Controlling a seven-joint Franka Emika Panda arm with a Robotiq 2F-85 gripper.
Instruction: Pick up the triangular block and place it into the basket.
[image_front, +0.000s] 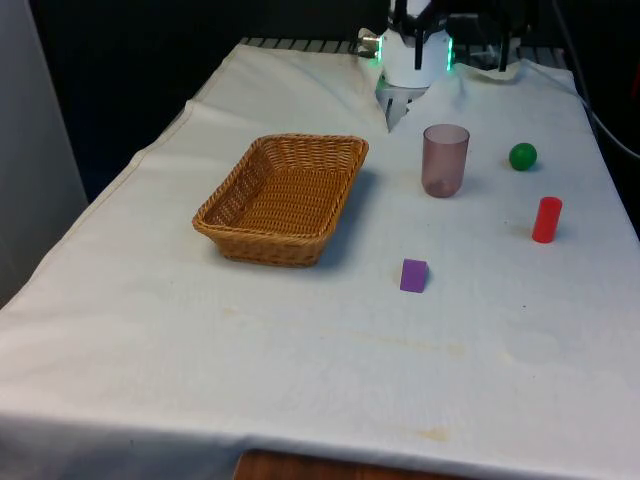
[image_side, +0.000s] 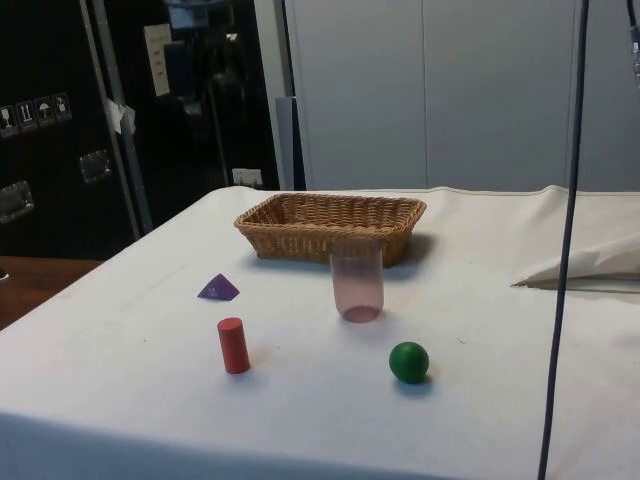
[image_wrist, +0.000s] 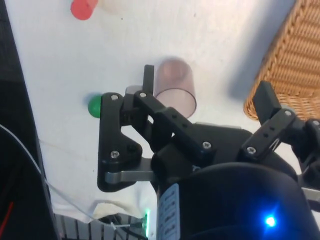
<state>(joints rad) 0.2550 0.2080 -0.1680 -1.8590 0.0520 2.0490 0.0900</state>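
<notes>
The triangular block (image_front: 414, 274) is small and purple and lies on the white cloth, a short way from the basket's near corner, towards the front view's right. In the side view the triangular block (image_side: 218, 289) sits flat in front of the basket (image_side: 330, 225). The basket (image_front: 285, 195) is oblong brown wicker with nothing in it. My gripper (image_wrist: 206, 90) hangs high over the table's far end, open, its black fingers (image_wrist: 148, 80) spread wide with nothing between them. Below it lie the cup and the basket's edge (image_wrist: 295, 55).
A translucent pink cup (image_front: 445, 160) stands upright to the front view's right of the basket. A green ball (image_front: 522, 156) and a red cylinder (image_front: 546, 219) lie further right. A dark cable (image_side: 565, 240) hangs down in the side view.
</notes>
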